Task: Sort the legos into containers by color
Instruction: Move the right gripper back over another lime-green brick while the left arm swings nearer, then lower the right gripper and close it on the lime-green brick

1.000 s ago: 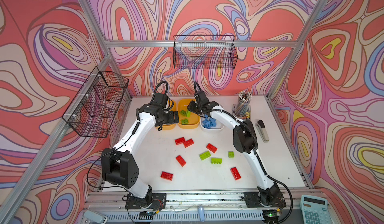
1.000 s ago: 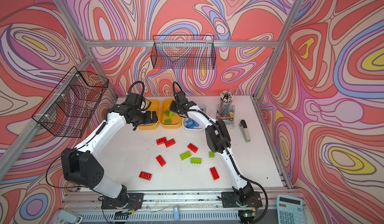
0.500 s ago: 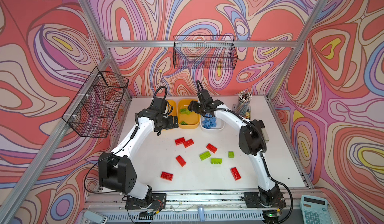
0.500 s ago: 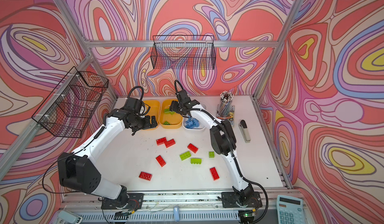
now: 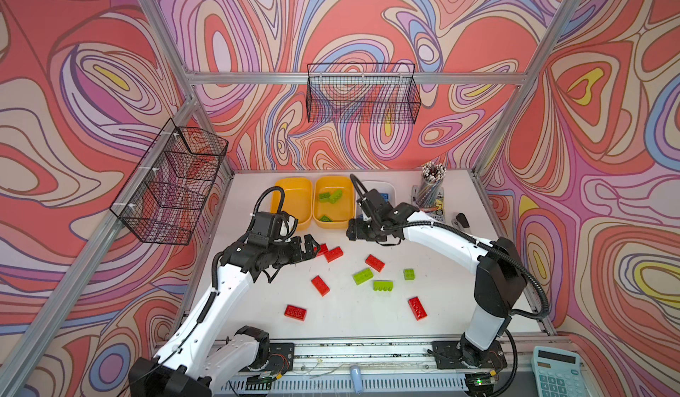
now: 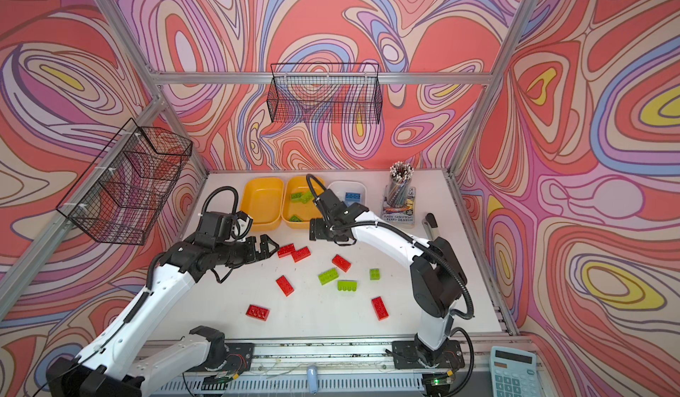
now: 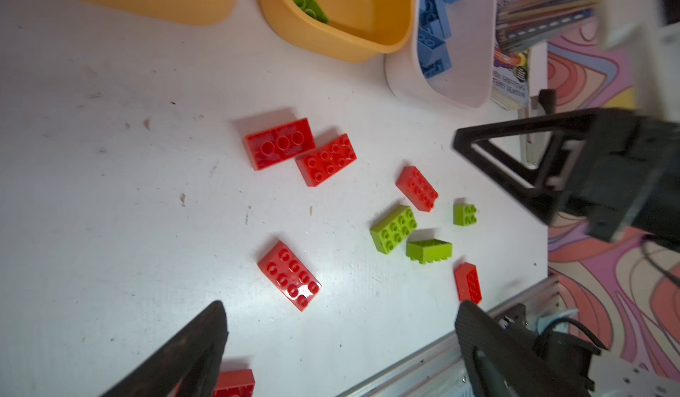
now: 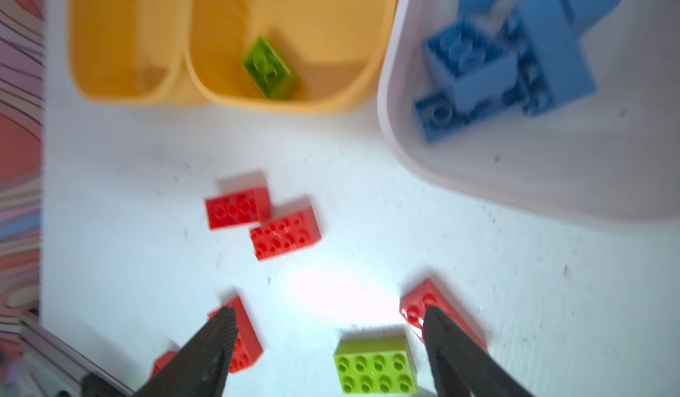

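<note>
- Legos left to sort lie loose on the table [image 5: 353, 318]: 6 red, 3 green. Nearest you are 2 red ones. The left red brick [image 5: 295, 312] has its long axis across the table, and the right red brick [image 5: 417, 307] points roughly near to far.
- Next out, a lone red brick [image 5: 320, 285] lies diagonally.
- Beside it is the green group:
  - The angled green brick [image 5: 362, 276] is studs up.
  - The tipped green brick [image 5: 382, 285] lies on its side, with its long axis across the table.
  - The small square green brick [image 5: 408, 274] has no long axis.
- Just beyond sits another diagonal red brick [image 5: 375, 263].
- Your left gripper [image 5: 311, 247] hangs empty, jaws wide apart, just short of a red pair.
- In that pair, the flipped red brick [image 7: 280, 144], hollow side up, touches the studded red brick [image 7: 326, 159] at a corner. Both run roughly across the table.
- The lone red brick looks like your next pick:
  - Turn the wrist so the jaws close across its short side.

- Your right gripper [image 8: 329, 318] is also spread and holds nothing. It sits just in front of the middle tub [image 5: 340, 213].
- Farthest back stand the tubs:
  - The empty yellow tub [image 5: 292, 196] probably awaits the reds.
  - The middle tub holds green bricks [image 5: 330, 196].
  - The white tub [image 6: 336, 189] holds blue bricks [image 7: 434, 27].
</note>
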